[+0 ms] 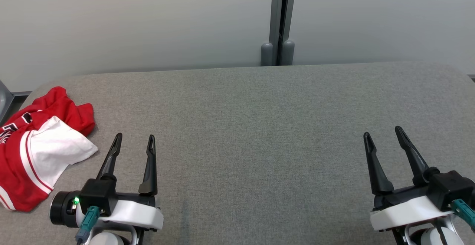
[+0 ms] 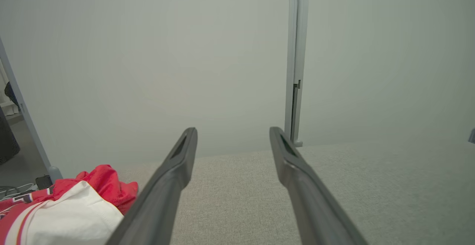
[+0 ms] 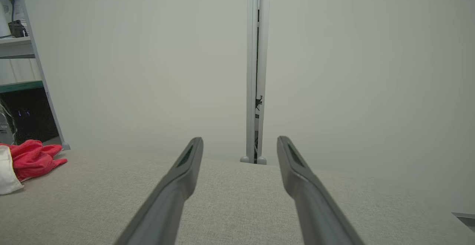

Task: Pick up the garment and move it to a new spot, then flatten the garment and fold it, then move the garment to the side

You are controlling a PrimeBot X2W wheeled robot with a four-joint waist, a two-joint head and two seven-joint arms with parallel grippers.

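Note:
The garment [image 1: 37, 148] is a crumpled red and white jersey lying at the left end of the grey table [image 1: 259, 126]. It also appears low on the left in the left wrist view, garment [image 2: 66, 208], and at the far left of the right wrist view, garment [image 3: 26, 159]. My left gripper [image 1: 134, 141] hovers open just right of the garment, apart from it, with nothing between its fingers. Far from the cloth, near the table's right front, my right gripper [image 1: 383, 133] stands open and holds nothing.
A pale partition wall [image 1: 148, 22] with a grey vertical post [image 1: 280, 22] runs along the table's far edge. Shelving and cables [image 3: 15, 89] stand beyond the table's left end. The fabric tabletop stretches wide between the two grippers.

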